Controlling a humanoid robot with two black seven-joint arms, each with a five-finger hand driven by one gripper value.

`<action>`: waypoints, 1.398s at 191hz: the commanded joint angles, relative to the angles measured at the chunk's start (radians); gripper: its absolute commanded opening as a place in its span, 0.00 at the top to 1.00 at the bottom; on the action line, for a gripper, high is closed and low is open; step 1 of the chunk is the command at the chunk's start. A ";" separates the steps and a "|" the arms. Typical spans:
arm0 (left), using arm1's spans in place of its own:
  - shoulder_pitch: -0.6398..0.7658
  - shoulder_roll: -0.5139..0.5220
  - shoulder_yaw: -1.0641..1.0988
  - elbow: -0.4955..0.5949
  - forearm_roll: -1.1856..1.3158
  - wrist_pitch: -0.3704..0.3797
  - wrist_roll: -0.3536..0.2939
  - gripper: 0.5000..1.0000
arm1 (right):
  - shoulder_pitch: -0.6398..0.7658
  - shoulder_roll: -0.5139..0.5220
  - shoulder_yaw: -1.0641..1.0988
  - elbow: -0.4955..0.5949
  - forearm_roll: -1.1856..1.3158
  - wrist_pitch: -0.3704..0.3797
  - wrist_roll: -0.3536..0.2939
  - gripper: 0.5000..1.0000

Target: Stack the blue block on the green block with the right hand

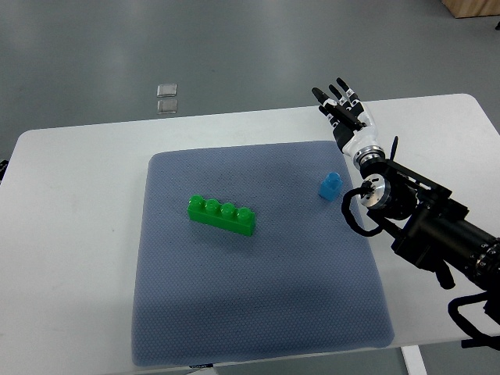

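Note:
A small blue block (pixel 330 186) stands on the right part of the grey-blue mat (pixel 258 312). A long green block (pixel 222 215) with several studs lies near the mat's middle, left of the blue one. My right hand (pixel 344 111) is above the table's far edge, beyond and slightly right of the blue block, not touching it. Its fingers are stretched out straight and hold nothing. The right arm (pixel 422 219) runs in from the lower right. The left arm is out of view.
The mat lies on a white table (pixel 70 234). Two small clear squares (pixel 166 98) sit on the grey floor beyond the table's far edge. A wooden corner (pixel 473 8) shows at the top right.

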 commanded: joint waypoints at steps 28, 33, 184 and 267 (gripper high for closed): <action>0.001 0.000 -0.003 0.000 -0.001 0.000 0.000 0.00 | 0.000 0.000 0.000 0.000 0.000 0.000 0.000 0.18; 0.001 0.000 -0.003 0.000 -0.001 0.000 0.000 0.00 | 0.000 0.000 0.000 0.000 0.000 0.000 0.000 0.17; 0.003 0.000 0.000 -0.001 -0.001 0.000 0.000 0.00 | 0.020 -0.008 -0.003 0.000 -0.009 -0.006 0.000 0.18; 0.001 0.000 0.000 -0.001 -0.001 0.000 0.000 0.00 | 0.068 -0.091 -0.034 0.035 -0.233 -0.011 -0.012 0.18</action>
